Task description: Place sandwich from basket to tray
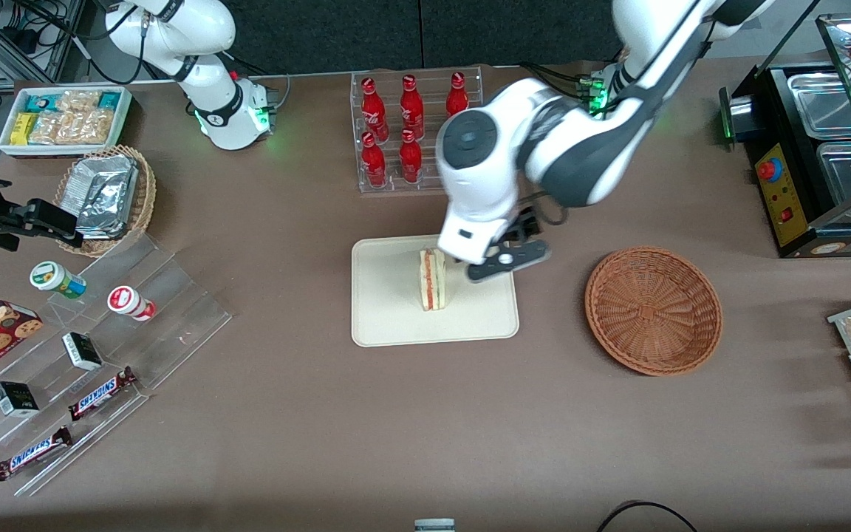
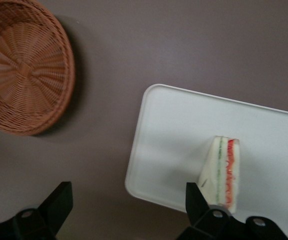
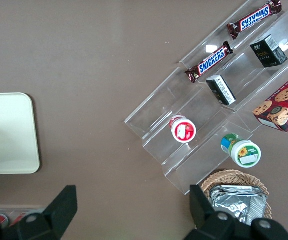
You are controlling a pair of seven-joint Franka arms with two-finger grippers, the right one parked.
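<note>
The sandwich [image 1: 433, 279] [image 2: 224, 172], a white bread wedge with a red and green filling, stands on its edge on the cream tray [image 1: 388, 310] [image 2: 184, 125]. The round reddish-brown wicker basket [image 1: 653, 310] [image 2: 23, 65] sits empty on the table beside the tray, toward the working arm's end. My gripper [image 2: 127, 195] hangs open above the tray's edge nearest the basket, with nothing between its fingers. One black fingertip [image 2: 193, 196] shows just beside the sandwich's corner without holding it. In the front view the black fingers show below the arm's white hand [image 1: 470, 222].
A clear rack of red bottles [image 1: 411, 133] stands farther from the front camera than the tray. Toward the parked arm's end are a tan basket of foil packets [image 1: 108, 196], a white snack box [image 1: 63, 118] and an acrylic stepped shelf [image 1: 86, 347]. A food warmer [image 1: 817, 148] stands at the working arm's end.
</note>
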